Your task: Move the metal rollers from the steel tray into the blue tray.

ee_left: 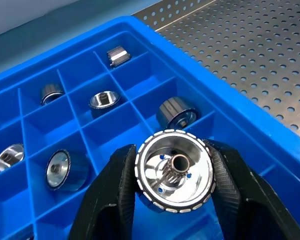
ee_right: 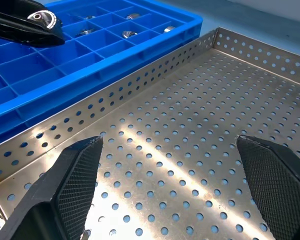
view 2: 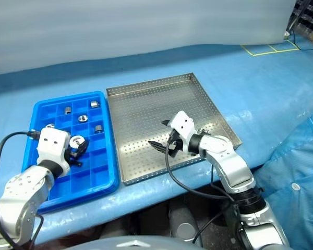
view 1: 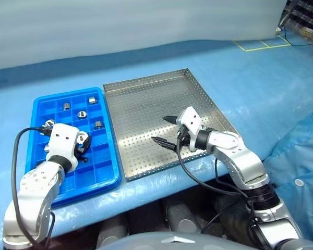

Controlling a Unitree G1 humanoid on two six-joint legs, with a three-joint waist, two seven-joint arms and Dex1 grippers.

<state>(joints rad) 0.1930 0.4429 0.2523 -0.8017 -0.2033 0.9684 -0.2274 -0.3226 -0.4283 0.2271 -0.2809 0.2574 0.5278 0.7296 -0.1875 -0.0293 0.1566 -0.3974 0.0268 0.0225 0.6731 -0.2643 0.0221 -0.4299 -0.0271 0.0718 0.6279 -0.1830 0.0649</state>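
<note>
Nearest, at the left: gripping one roller (ee_left: 173,171) between the black fingers (ee_left: 112,195) of the left gripper (view 1: 80,147), pads pressing on its ribbed outer rim, open face and central hub turned toward the wrist camera. Hovering over the blue tray (view 1: 108,179), above the near compartments rather than inside one.

Judging the piece: looking solid and fairly heavy for its size, stiff, polished and likely slippery on the bright faces; the ribbed rim giving the best hold, so pinching across the width, as here, seems sound. Probably not fragile, though dropping could send it rolling or bouncing out of a cell.

Beside it, to the right: holding the right gripper (view 1: 164,129) just above the perforated floor of the steel tray (view 1: 207,94), fingers spread wide and carrying nothing.

Farther back in the blue tray: lying in separate compartments, six more rollers (ee_left: 176,112), some on edge, some face up. No rollers showing on the visible floor of the steel tray, so seemingly nearing the last placement.

Next, by judgement: lowering into a free cell and letting go gently.
</note>
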